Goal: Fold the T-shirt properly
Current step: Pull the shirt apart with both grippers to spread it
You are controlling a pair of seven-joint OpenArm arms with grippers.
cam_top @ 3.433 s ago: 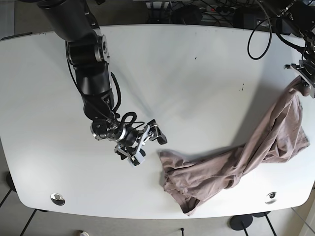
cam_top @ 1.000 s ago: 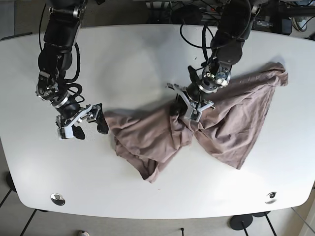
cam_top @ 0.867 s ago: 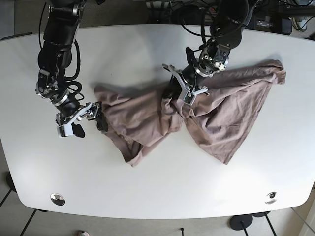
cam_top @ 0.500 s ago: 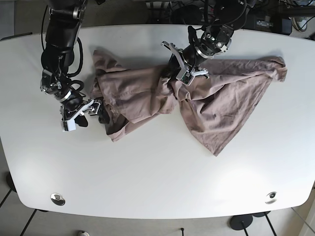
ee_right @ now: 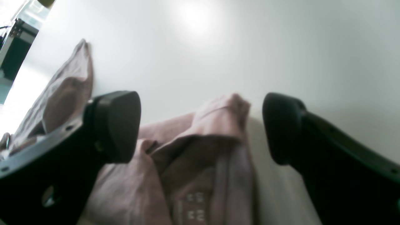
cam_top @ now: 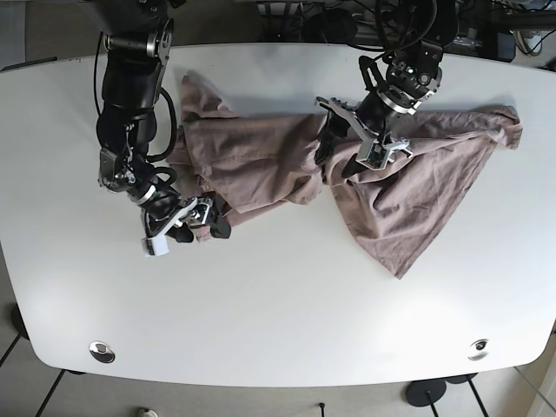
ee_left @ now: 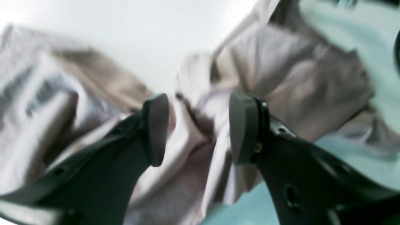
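Shirt: the T-shirt lies bunched and twisted across the far half of the table, stretching from far left to the far right edge, with a loose triangular flap hanging toward the near right.
Left gripper: the left gripper sits over the shirt's middle, where the cloth is gathered into a knot of folds. In its wrist view its jaws stand apart with ridges of cloth between them; that view is blurred, so I cannot tell if the fingers actually pinch anything.
Right gripper: the right gripper is at the shirt's near-left corner. Its jaws stand wide apart, a fold of cloth lying between them without being clamped.
Risk, bunching: the middle is wadded, so a fold made now would likely trap wrinkles. The cause is cloth gathered rather than spread flat.
Risk, missed grasp: either gripper may close on several layers, or on none, since edges and layers are hard to tell apart here.
Risk, edge: the right tip lies close to the table's rim, and a pull that way could drag it off.
Containers: none visible; nothing holds the shirt but the table.
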